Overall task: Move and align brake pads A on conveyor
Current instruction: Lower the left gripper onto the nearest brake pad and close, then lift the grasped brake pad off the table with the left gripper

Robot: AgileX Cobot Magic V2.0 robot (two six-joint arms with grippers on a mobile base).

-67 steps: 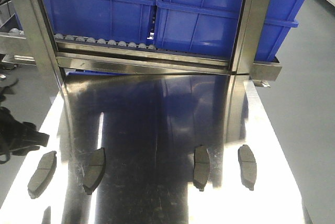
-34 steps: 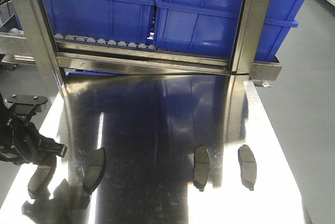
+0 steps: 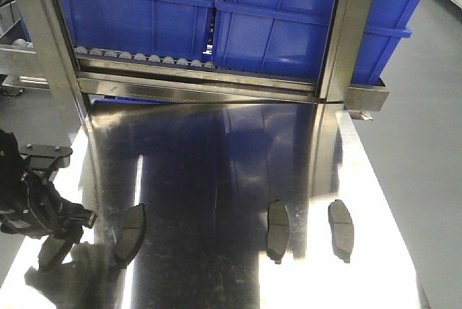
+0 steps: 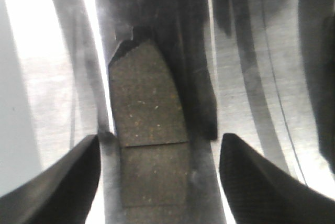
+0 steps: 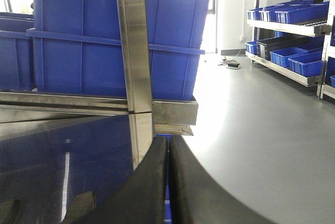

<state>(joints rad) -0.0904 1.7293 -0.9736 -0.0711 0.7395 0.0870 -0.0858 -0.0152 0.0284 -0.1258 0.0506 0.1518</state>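
The left gripper (image 4: 159,148) had sunk lower over the brake pad (image 4: 148,106) on the table (image 3: 216,157) at seven o'clock, jaws wide astride it. The right gripper (image 5: 168,153) sat pinched closed, empty.

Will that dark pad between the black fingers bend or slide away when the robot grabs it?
Probably no bending: the brake pad looks like a flat, gritty, solid slab. It might skid if nudged, since it lies on the shiny steel tabletop. It lies flat, so rolling seems unlikely.
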